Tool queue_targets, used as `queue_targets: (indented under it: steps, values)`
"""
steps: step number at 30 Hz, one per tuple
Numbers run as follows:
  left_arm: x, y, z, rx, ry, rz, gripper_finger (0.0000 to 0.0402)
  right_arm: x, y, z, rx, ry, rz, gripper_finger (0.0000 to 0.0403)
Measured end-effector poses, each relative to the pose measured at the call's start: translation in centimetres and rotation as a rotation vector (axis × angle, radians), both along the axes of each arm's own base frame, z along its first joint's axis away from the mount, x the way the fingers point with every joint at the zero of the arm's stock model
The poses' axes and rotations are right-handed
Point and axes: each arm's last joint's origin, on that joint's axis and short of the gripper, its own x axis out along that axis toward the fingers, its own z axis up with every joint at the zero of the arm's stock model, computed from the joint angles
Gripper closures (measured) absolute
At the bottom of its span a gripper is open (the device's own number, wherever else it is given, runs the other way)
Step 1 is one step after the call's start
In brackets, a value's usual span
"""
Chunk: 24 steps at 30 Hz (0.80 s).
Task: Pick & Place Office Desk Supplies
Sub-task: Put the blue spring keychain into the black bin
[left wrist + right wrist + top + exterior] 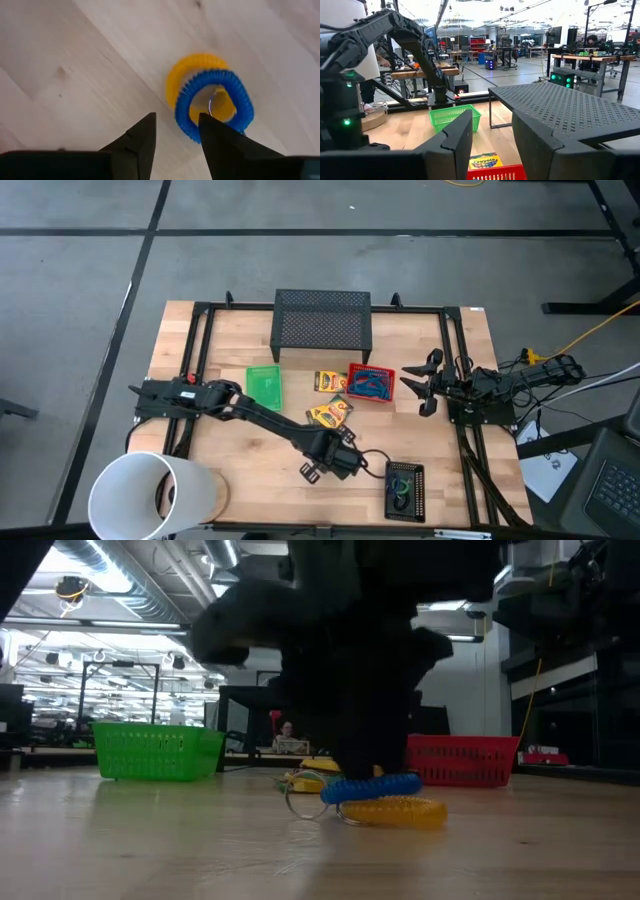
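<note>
1. since the blue coiled rubber ring [215, 102] lies half over the yellow coiled rubber ring [192, 72] on the wooden table [230, 460], just ahead of the left gripper [176, 131], whose fingers stand apart and empty, i judge both light, springy and soft; pinch across one side of a coil.
2. the right gripper [490, 135] waits off to the side, parted, holding nothing.
3. count: two rings under the left gripper, three yellow cardboard crayon boxes [331, 381] beyond it, and three mesh trays: green [264, 386], red [371, 384], black [405, 491].
</note>
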Motion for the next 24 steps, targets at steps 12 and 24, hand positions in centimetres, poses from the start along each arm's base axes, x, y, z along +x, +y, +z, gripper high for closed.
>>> queue_targets:
  steps: [12, 24]
  values:
    - [-0.14, -0.03, 0.2, 0.003, 0.005, -0.016, 0.0358, 0.0, -0.01, 0.01, 0.001, 0.0, -0.003, 0.0264]
    - [-0.16, 0.07, 0.03, 0.018, 0.012, -0.003, 0.0374, 0.0, -0.01, 0.01, 0.001, 0.0, -0.003, 0.0264]
